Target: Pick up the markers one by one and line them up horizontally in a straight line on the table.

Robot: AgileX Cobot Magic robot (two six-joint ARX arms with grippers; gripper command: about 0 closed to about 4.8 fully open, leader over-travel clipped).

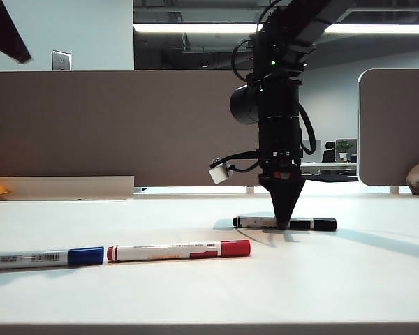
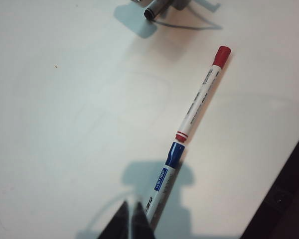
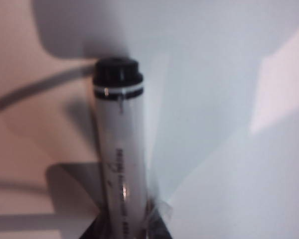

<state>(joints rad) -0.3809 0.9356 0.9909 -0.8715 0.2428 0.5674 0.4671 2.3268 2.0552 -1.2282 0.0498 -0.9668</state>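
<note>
We observed the right gripper (image 1: 284, 225) pointing down, its fingers (image 3: 159, 211) astride the black marker (image 1: 285, 223) lying on the table (image 1: 321, 279); grasp undeterminable. Left gripper (image 2: 130, 221) clenched, empty, above the blue marker (image 2: 162, 184), red marker (image 2: 202, 99) beyond, end to end.

Open-plan office, grey divider panels (image 1: 112, 125), ceiling strip lights (image 1: 195, 28), distant desks

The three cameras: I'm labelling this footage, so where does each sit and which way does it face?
Exterior view: low at the table edge, level across it; shows the right gripper down on the black marker.
Left wrist view: above, looking down at the red marker and blue marker; left gripper shut.
Right wrist view: close over the black marker, right gripper astride it.
Shared: exterior and left wrist views both show the red marker.
</note>
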